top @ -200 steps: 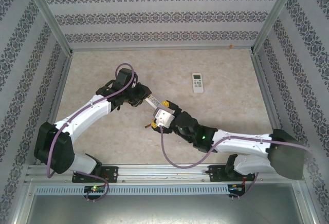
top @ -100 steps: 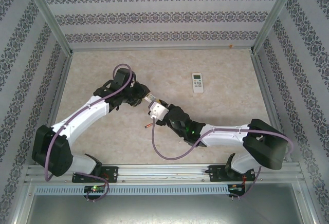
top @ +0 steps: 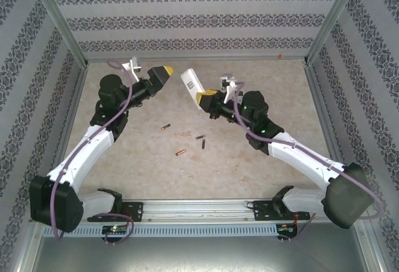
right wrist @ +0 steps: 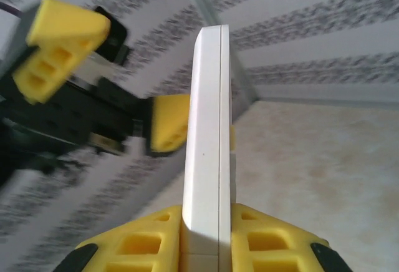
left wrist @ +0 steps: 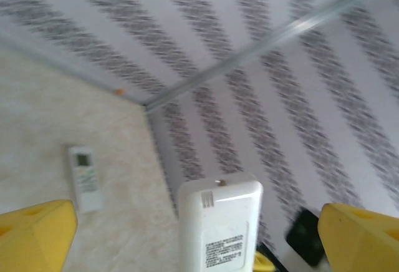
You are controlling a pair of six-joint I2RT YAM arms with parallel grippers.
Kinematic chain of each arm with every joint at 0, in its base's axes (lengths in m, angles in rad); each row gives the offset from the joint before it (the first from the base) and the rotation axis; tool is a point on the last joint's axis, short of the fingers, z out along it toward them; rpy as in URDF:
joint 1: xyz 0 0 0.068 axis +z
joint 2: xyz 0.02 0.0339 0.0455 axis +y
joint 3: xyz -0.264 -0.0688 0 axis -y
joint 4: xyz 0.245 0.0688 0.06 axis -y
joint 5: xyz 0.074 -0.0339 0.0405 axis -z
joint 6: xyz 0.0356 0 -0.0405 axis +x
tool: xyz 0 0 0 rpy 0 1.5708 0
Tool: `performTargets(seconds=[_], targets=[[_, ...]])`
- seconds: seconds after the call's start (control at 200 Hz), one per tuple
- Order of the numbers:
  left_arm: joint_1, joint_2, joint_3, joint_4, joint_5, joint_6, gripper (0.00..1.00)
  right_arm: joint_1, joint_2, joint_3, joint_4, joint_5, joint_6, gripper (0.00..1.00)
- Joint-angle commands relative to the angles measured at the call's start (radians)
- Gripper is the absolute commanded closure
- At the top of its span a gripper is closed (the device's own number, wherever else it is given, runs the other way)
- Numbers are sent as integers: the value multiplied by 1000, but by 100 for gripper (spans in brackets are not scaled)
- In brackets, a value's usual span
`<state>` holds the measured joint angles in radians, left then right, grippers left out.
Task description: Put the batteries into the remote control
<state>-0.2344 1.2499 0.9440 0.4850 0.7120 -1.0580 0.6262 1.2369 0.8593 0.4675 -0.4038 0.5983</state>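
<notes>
No text is legible. The white remote carries a printed label whose lines are too blurred to read. The second remote on the desk has a display with no discernible characters.

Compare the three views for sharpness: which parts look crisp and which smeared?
Top external: evenly lit and sharp, the batteries tiny but distinct. Left wrist: the wallpaper stripes smear, while the held remote looks sharper. Right wrist: the remote's edge is crisp; the left hand behind it is soft.
</notes>
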Motion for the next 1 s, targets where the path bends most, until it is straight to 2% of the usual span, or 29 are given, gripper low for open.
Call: performTargets(seconds=[0.0,0.115,0.205,0.265,0.36,0.51,0.57,0.659,0.719,0.799,0.839,0.909,0.994], targets=[[0,101,-19,475,223,-160,0,3,38,59,68,-245,298,83],[-2,161,-42,682,213,-274,3,8,71,81,106,-271,334,82],[-13,189,-80,827,194,-322,23,4,93,66,107,-242,338,82],[-19,205,-100,899,189,-361,32,1,114,60,115,-235,353,82],[-41,211,-132,939,186,-383,36,-2,141,56,121,-210,375,82],[-87,191,-183,900,179,-341,38,-3,169,63,152,-201,392,82],[-95,186,-193,894,174,-334,48,-3,174,66,155,-198,394,82],[-95,171,-196,883,163,-320,72,-2,185,65,145,-203,396,80],[-95,156,-188,837,154,-282,81,-3,185,61,135,-205,403,73],[-95,130,-176,738,141,-185,83,1,162,42,105,-179,402,56],[-94,114,-174,672,130,-112,84,6,140,22,80,-145,395,52],[-94,75,-174,529,90,22,87,24,91,-33,61,-60,377,51],[-95,36,-172,412,34,127,91,54,46,-92,62,23,352,55]])
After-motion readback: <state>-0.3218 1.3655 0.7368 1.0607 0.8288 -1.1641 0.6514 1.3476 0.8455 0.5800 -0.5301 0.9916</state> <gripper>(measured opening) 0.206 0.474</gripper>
